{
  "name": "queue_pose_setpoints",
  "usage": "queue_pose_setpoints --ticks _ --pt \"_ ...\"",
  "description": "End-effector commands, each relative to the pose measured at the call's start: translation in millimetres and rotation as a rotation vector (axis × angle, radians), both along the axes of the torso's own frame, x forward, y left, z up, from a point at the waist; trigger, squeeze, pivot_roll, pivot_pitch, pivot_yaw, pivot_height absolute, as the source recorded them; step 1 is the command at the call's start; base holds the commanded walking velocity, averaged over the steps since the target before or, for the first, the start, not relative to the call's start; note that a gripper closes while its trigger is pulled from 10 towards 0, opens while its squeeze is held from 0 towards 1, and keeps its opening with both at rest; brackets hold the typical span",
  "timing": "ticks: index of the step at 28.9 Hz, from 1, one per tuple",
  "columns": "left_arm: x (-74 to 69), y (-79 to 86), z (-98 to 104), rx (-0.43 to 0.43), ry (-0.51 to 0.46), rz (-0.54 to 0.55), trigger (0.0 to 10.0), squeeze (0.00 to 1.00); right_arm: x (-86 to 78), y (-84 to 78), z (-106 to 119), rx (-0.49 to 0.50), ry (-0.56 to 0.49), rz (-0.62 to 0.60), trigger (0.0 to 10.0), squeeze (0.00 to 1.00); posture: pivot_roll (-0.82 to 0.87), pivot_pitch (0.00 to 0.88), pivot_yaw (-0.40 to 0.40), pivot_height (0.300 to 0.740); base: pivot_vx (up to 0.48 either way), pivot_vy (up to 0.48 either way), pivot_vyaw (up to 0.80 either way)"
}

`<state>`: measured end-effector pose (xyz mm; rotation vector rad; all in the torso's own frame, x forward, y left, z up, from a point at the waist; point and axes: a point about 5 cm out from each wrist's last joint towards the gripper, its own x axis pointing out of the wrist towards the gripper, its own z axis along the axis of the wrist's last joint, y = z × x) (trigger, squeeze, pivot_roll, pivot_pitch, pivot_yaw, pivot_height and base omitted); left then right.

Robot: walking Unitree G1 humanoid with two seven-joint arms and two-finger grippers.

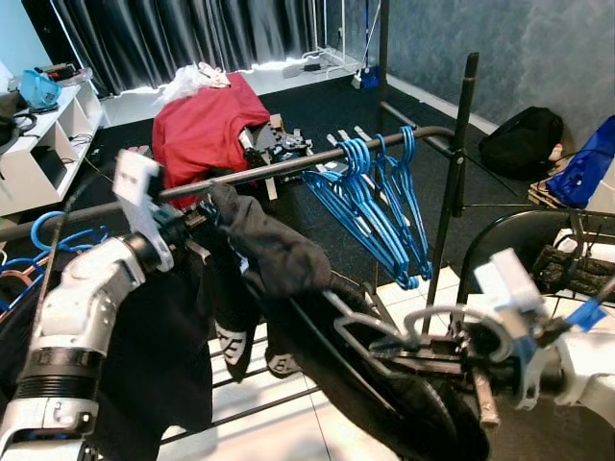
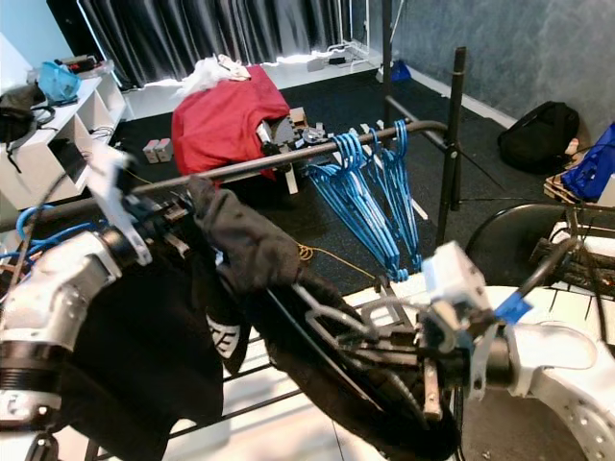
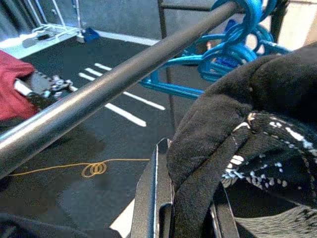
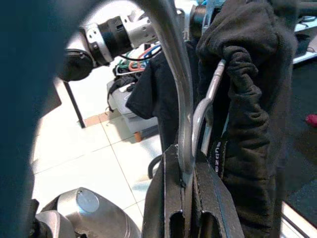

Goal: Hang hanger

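A silver metal hanger point(image 1: 384, 331) carrying a black garment point(image 1: 288, 279) lies slantwise between the two arms, below and in front of the dark rail point(image 1: 288, 168) of the clothes rack. Its hook end is at the robot's right, its far shoulder up at the left near the rail; the hook is not on the rail.

The right gripper point(image 4: 185, 198) has its black fingers closed tight on the hanger's silver wire just under the hook, as the right wrist view shows, with the garment bunched just beside them. The right arm reaches in from the lower right, forearm roughly level and wrist turned inward toward the middle.

The left gripper point(image 3: 171, 198) is raised to the height of the rail, just beneath it, with the forearm angled upward from the lower left and the wrist bent toward the rack. In the left wrist view its fingers pinch the black cloth at the garment's upper end, with the rail passing close above.

Farther along the rail to the right hangs a bunch of blue hangers point(image 1: 380, 202), well apart from the held one. More dark clothing point(image 1: 144, 355) hangs under the left arm. Behind the rack a red cloth point(image 1: 202, 130) covers something on the dark carpet, and a black backpack point(image 1: 524, 139) rests by the blue wall.
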<state>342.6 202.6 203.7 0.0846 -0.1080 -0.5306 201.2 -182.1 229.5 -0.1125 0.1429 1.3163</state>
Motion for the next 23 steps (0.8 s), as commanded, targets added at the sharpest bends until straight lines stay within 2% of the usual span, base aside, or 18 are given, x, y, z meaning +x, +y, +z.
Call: queue_pose_setpoints --ticks 1,3,4,5,11,12,13,15,16,17,18,20,21,23 --pt "2.5 39.8 -8 0.06 0.048 0.244 10.0 0.0 -8.6 4.3 8 0.007 -0.027 0.081 0.0 0.0 -0.2 0.0 0.129 0.74 0.0 0.0 0.0" --pt "4.5 76.1 -21 0.153 0.141 0.484 10.0 0.0 -12.8 -0.2 4 -0.025 -0.007 0.078 0.0 0.0 -0.19 0.0 0.13 0.74 0.0 0.0 0.0" --pt "4.5 76.1 -21 0.153 0.141 0.484 10.0 0.0 -12.8 -0.2 4 -0.025 -0.007 0.078 0.0 0.0 -0.19 0.0 0.13 0.74 0.0 0.0 0.0" --pt "2.8 87.2 -27 0.203 0.177 0.552 10.0 0.0 -13.8 -1.5 4 -0.026 -0.006 0.075 0.0 0.0 -0.19 0.0 0.134 0.74 0.0 0.0 0.0" --pt "1.7 83.7 -30 0.204 0.174 0.519 10.0 0.0 -13.1 -3.0 3 -0.035 -0.006 0.062 0.0 0.0 -0.19 0.0 0.136 0.74 0.0 0.0 0.0" --pt "-0.4 61.4 -24 0.139 0.118 0.353 10.0 0.0 -11.3 -4.4 1 -0.053 0.0 0.05 0.0 0.0 -0.19 0.0 0.13 0.74 0.0 0.0 0.0" --pt "-0.4 61.4 -24 0.139 0.118 0.353 10.0 0.0 -11.3 -4.4 1 -0.053 0.0 0.05 0.0 0.0 -0.19 0.0 0.13 0.74 0.0 0.0 0.0" --pt "-16.5 22.6 -8 0.01 0.021 0.003 10.0 0.0 -8.2 -6.7 -4 -0.077 0.015 0.033 0.0 0.0 -0.19 0.0 0.129 0.74 0.0 0.0 0.0" --pt "-29.0 14.8 -4 -0.016 0.007 -0.145 10.0 0.08 -6.7 -7.9 -3 -0.071 0.014 0.03 0.0 0.0 -0.19 0.0 0.129 0.74 0.0 0.0 0.0" --pt "-29.0 14.8 -4 -0.016 0.007 -0.145 10.0 0.08 -6.7 -7.9 -3 -0.071 0.014 0.03 0.0 0.0 -0.19 0.0 0.129 0.74 0.0 0.0 0.0" --pt "-36.4 12.1 -3 -0.021 0.007 -0.223 10.0 0.08 -6.0 -8.6 -1 -0.064 0.013 0.028 0.0 0.0 -0.19 0.0 0.129 0.74 0.0 0.0 0.0" --pt "-36.4 12.1 -3 -0.021 0.007 -0.223 10.0 0.08 -6.0 -8.6 -1 -0.064 0.013 0.028 0.0 0.0 -0.19 0.0 0.129 0.74 0.0 0.0 0.0" --pt "-42.8 12.9 -3 -0.015 0.016 -0.276 10.0 1.0 -5.4 -9.2 1 -0.053 0.008 0.028 0.0 0.0 -0.18 0.0 0.132 0.74 0.0 0.0 0.0" --pt "-46.1 16.2 -6 -0.007 0.031 -0.297 10.0 1.0 -5.0 -9.4 2 -0.044 0.003 0.03 0.0 0.0 -0.18 0.0 0.132 0.74 0.0 0.0 0.0"
